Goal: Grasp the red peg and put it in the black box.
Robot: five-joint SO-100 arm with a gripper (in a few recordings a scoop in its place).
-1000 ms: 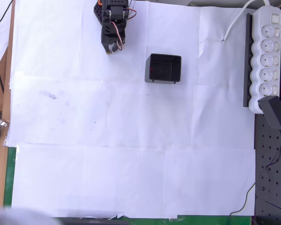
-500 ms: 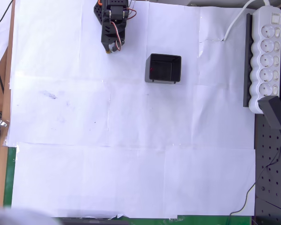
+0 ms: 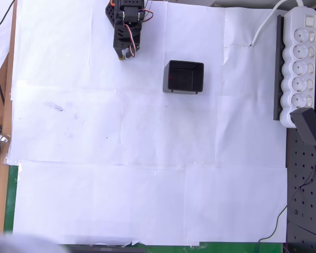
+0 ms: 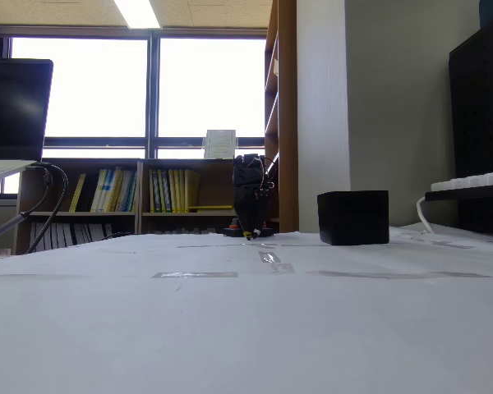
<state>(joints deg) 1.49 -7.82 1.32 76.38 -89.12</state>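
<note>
End effector (image 3: 124, 54) retracts slightly toward arm base; grip state indeterminate. Tiny dark-red peg (image 3: 170, 78) rests inside square black plastic box (image 3: 184, 77); placement apparently complete.

text: none legible | sign (image 4: 220, 144) on shelf: print too small to be read | book spines (image 4: 115, 190): titles unreadable
</note>
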